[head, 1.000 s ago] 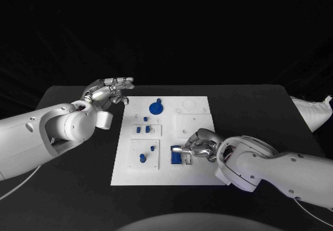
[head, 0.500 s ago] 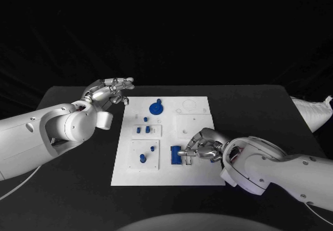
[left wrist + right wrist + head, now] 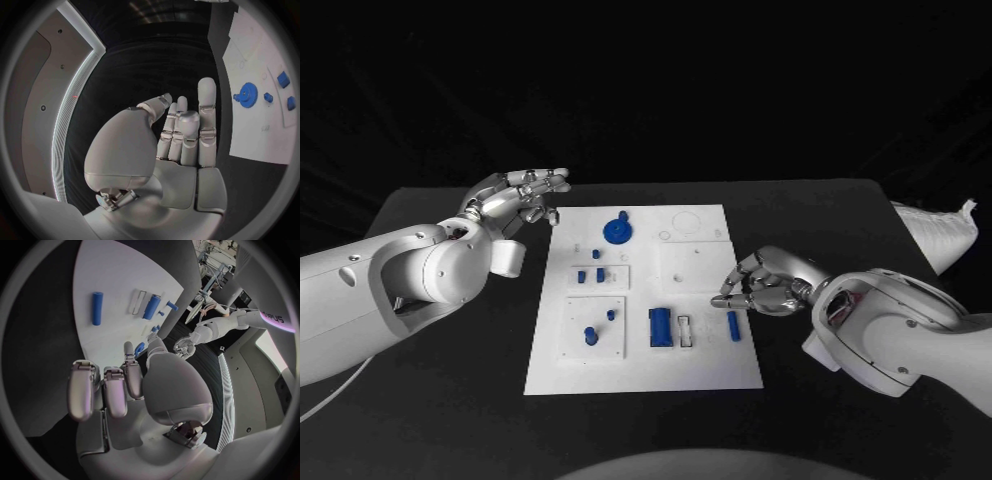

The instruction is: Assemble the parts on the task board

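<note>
task board (image 3: 259,125) cut off by circle's rim

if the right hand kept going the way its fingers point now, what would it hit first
Probably the slim blue bar lying on the task board just ahead of the right hand; the fingers aim over the board toward it. Height above the board is unclear.

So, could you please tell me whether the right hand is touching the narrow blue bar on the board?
Apart. In the right wrist view, bare white board separates the right hand from the narrow blue bar; the head view shows a gap too.
</note>
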{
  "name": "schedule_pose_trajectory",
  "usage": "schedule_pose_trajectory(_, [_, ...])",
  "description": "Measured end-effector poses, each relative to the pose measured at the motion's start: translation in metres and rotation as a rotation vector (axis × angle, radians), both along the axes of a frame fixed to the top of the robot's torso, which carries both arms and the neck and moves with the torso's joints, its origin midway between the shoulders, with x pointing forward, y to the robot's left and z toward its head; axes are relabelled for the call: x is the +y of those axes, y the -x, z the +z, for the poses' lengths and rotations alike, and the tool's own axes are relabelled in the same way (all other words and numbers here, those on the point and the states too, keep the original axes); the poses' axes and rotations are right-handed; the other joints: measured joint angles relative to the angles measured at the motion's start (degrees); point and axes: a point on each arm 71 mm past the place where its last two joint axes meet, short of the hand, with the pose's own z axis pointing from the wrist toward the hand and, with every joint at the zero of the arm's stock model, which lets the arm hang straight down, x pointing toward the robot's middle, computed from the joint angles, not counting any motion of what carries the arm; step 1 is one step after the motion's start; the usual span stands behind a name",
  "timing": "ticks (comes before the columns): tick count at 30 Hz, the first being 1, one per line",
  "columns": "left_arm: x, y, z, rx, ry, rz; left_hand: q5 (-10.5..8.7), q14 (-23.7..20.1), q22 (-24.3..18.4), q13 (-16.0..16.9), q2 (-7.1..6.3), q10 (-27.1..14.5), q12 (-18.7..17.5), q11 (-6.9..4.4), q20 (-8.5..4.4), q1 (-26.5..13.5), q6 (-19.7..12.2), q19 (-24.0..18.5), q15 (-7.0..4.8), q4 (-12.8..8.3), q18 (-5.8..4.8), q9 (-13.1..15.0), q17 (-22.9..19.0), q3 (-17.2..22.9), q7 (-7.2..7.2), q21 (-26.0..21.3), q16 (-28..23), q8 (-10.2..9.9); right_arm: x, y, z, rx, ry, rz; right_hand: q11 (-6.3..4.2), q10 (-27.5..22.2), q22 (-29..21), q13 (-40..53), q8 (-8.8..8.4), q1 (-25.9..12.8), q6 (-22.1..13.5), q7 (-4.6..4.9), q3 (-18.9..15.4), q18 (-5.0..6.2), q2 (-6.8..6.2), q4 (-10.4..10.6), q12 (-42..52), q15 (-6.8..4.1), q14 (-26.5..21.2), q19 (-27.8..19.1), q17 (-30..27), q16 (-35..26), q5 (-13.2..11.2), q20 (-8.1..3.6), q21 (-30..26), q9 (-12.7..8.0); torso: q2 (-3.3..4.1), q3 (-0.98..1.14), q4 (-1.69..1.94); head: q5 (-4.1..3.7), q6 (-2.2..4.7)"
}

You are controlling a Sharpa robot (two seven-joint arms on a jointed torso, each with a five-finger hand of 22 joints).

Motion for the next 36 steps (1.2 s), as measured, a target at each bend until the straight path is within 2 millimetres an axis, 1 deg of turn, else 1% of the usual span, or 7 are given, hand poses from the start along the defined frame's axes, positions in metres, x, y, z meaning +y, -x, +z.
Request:
schedule_pose_trajectory(3, [0.000, 0.000, 0.000, -0.001, -0.001, -0.001, 0.00, 0.0, 0.0, 0.0, 0.00, 0.0, 0.0, 0.00, 0.00, 0.0, 0.0, 0.0, 0.00, 0.0, 0.00, 0.0, 0.0, 0.0, 0.00, 0.0, 0.0, 0.0, -0.005, 0.001, 0.000, -0.017, 0.055, 0.008, -0.05, 0.0, 0.0, 0.0, 0.00, -0.6, 1.0, -0.54, -0.6, 0.00, -0.24, 0.6, -0.2, 0.00, 0.0, 0.0, 0.0, 0.0, 0.5, 0.00, 0.0, 0.1, 0.00, 0.03, -0.03, -0.19, 0.01])
schedule_pose_trajectory(7, [0.000, 0.000, 0.000, -0.002, -0.002, -0.002, 0.00, 0.0, 0.0, 0.0, 0.00, 0.0, 0.0, 0.00, 0.00, 0.0, 0.0, 0.0, 0.00, 0.0, 0.00, 0.0, 0.0, 0.0, 0.00, 0.0, 0.0, 0.0, -0.009, 0.003, -0.004, -0.022, 0.138, 0.023, -0.27, 0.3, -0.1, -0.1, 0.00, -2.5, 1.5, -0.61, -1.2, 0.01, -1.21, 1.7, -1.0, -0.01, 0.0, 0.0, 0.0, 0.0, 0.6, 0.00, 0.0, 0.4, 0.00, 0.04, 0.01, -0.44, 0.10])
schedule_pose_trajectory(11, [0.000, 0.000, 0.000, -0.002, -0.003, -0.003, 0.00, 0.0, 0.0, 0.0, 0.00, 0.0, 0.0, 0.00, 0.00, 0.0, 0.0, 0.0, 0.00, 0.0, 0.00, 0.0, 0.0, 0.0, 0.00, 0.0, 0.0, 0.0, -0.010, 0.005, -0.011, -0.015, 0.205, 0.039, -0.37, 0.4, -0.1, -1.5, 0.00, -3.0, 1.5, -0.61, -1.4, 0.01, -1.77, 1.9, -1.1, -0.02, 0.0, 0.0, 0.0, 0.0, 0.6, 0.00, 0.0, 0.5, 0.00, 0.04, 0.04, -0.47, 0.13])
schedule_pose_trajectory(20, [0.000, 0.000, 0.000, -0.004, -0.005, -0.005, 0.00, 0.0, 0.0, 0.0, 0.00, 0.0, 0.0, 0.00, 0.00, 0.0, 0.0, 0.0, 0.00, 0.0, 0.00, 0.0, 0.0, 0.0, 0.00, 0.0, 0.0, 0.0, 0.001, 0.008, -0.023, -0.017, 0.300, 0.082, -0.36, 0.4, -0.2, -1.7, 0.00, -3.0, 1.5, -0.61, -1.6, 0.01, -1.79, 2.1, -1.1, -0.02, 0.0, 0.0, 0.0, 0.0, 0.3, 0.00, 0.0, 0.5, 0.05, -0.01, 0.15, -0.36, 0.03])
schedule_pose_trajectory(23, [0.000, 0.000, 0.000, -0.004, -0.005, -0.006, 0.00, 0.0, 0.0, 0.0, 0.00, 0.0, 0.0, 0.00, 0.00, 0.0, 0.0, 0.0, 0.00, 0.0, 0.00, 0.0, 0.0, 0.0, 0.00, 0.0, 0.0, 0.0, 0.004, 0.008, -0.025, -0.021, 0.317, 0.091, -0.36, 0.4, -0.2, -1.7, 0.00, -3.0, 1.5, -0.61, -1.6, 0.01, -1.79, 2.1, -1.1, -0.02, 0.0, 0.0, 0.0, 0.0, 0.3, 0.00, 0.0, 0.5, 0.06, -0.07, 0.16, -0.27, -0.04])
schedule_pose_trajectory(32, [0.000, 0.000, 0.000, -0.004, -0.006, -0.007, 0.00, 0.0, 0.0, 0.0, 0.00, 0.0, 0.0, 0.00, 0.00, 0.0, 0.0, 0.0, 0.00, 0.0, 0.00, 0.0, 0.0, 0.0, 0.00, 0.0, 0.0, 0.0, 0.007, 0.006, -0.029, -0.031, 0.358, 0.106, -0.35, 0.3, -0.2, -1.7, 0.29, -3.0, 1.7, -0.88, -1.5, 0.01, -1.79, 2.3, -1.1, -0.02, 0.0, 0.0, 0.0, 0.0, 0.1, 0.00, 0.0, 0.7, 0.05, -0.05, 0.14, -0.03, -0.24])
schedule_pose_trajectory(36, [0.000, 0.000, 0.000, -0.004, -0.006, -0.008, 0.00, 0.0, 0.0, 0.0, 0.00, 0.0, 0.0, 0.00, 0.00, 0.0, 0.0, 0.0, 0.00, 0.0, -0.01, 0.0, 0.0, 0.0, 0.00, 0.0, 0.0, 0.0, 0.009, 0.005, -0.029, -0.044, 0.380, 0.116, -0.35, 0.3, -0.2, -1.7, 0.29, -3.0, 2.0, -0.80, -1.5, 0.01, -1.80, 2.3, -1.1, -0.02, 0.0, 0.0, 0.0, 0.0, 0.1, 0.00, 0.0, 0.8, 0.05, -0.04, 0.13, 0.02, -0.31])
